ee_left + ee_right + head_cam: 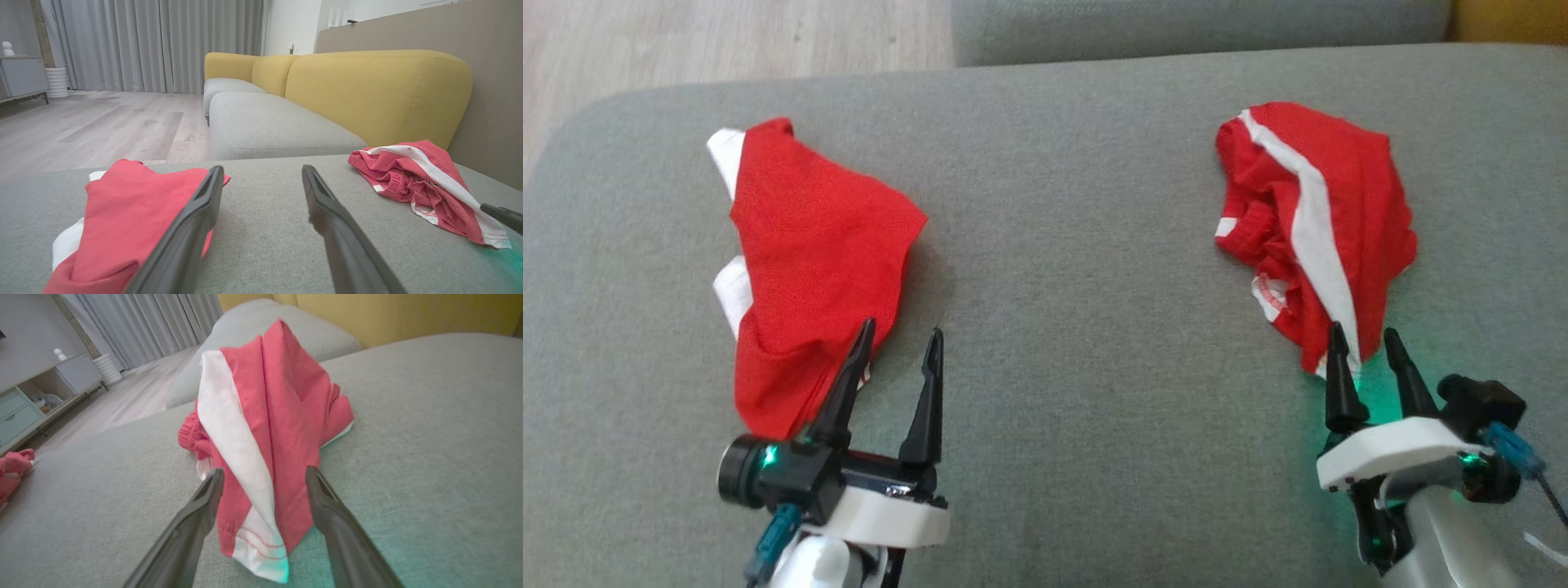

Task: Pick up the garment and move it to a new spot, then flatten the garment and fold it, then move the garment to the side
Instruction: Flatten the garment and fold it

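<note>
Two red-and-white garments are seen crumpled on the grey cushion, well apart: the left garment and the right garment. Neither is flattened or folded, so the task is judged barely begun. The left gripper is spread wide and empty, at the left garment's near edge. The right gripper is likewise parted, the right garment's striped hem lying between its fingers, not yet pinched. Lifting, flattening, folding and setting aside are all left.

Left hand fingers spread; right hand fingers parted, equally wide.
</note>
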